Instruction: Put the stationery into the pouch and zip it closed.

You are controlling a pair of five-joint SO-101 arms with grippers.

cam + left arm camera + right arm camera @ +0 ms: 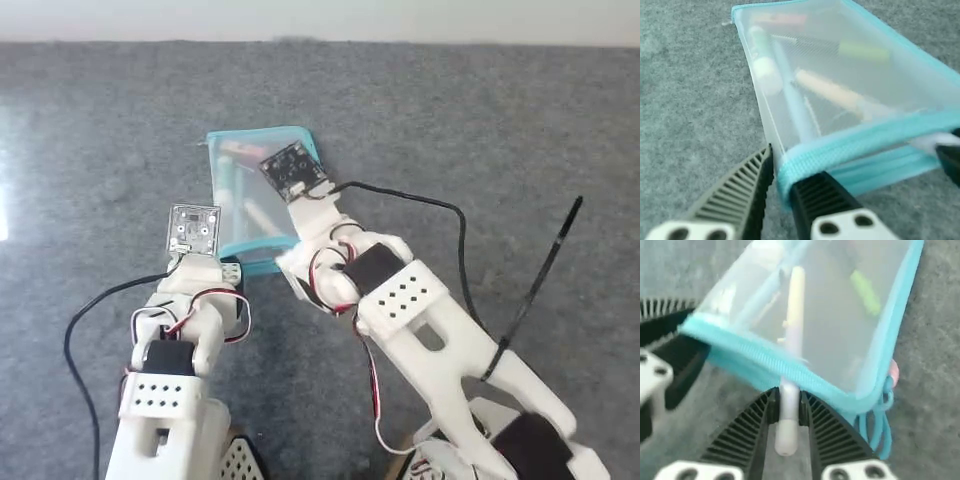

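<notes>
Clamped translucent turquoise-edged zip pouch (850, 90) corner in left jaws, pinched white pen in right jaws; looked best slid in straight, slowly, corner anchored.

The table (100, 120) is looked down on from high up; the pouch (850, 90) is framed close by both wrist cameras and shared by all views.

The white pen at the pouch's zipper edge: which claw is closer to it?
Right. The right gripper is shut on the white pen; the left gripper pinches a corner of the pouch, farther along the same zipper edge.
</notes>
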